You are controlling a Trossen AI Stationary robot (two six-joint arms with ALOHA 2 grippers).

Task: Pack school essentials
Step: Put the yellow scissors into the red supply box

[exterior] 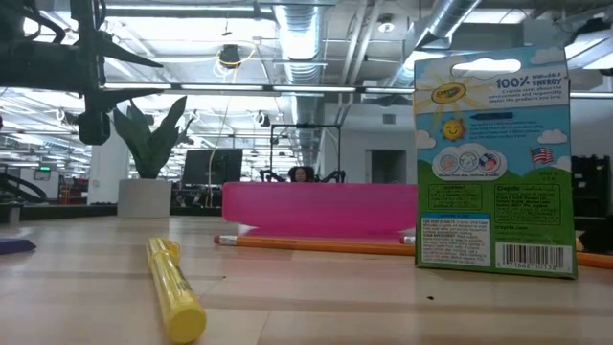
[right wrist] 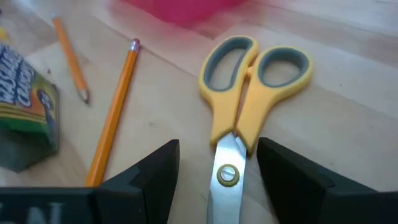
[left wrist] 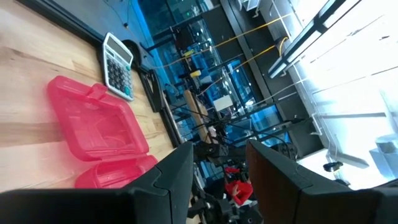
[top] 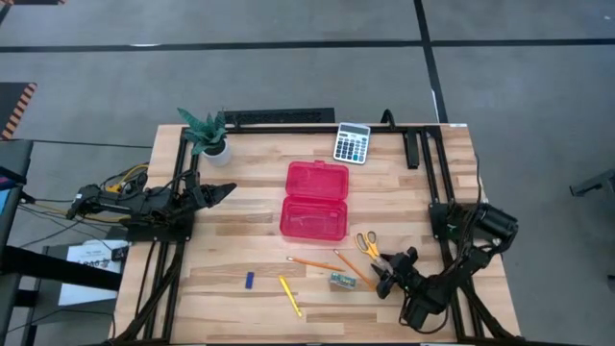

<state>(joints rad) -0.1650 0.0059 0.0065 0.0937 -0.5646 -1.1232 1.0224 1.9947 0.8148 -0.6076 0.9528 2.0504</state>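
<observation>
Right gripper (right wrist: 217,171) low over the scissors (right wrist: 245,99), fingers spread wide to either side of the blades near the pivot, holding nothing; scissors flat on the table (top: 240,231), just beside the open red case (top: 314,200). Likely trouble: smooth steel blades slipping out, or swinging open, if pinched off-centre; pencils (right wrist: 115,106) and crayon box (right wrist: 22,99) close enough to be nudged. Handles glossy yellow plastic with grey-lined loops; pencils thin and orange; box printed card. Left gripper (left wrist: 217,180) waiting at the table's left side, parted, empty.
</observation>
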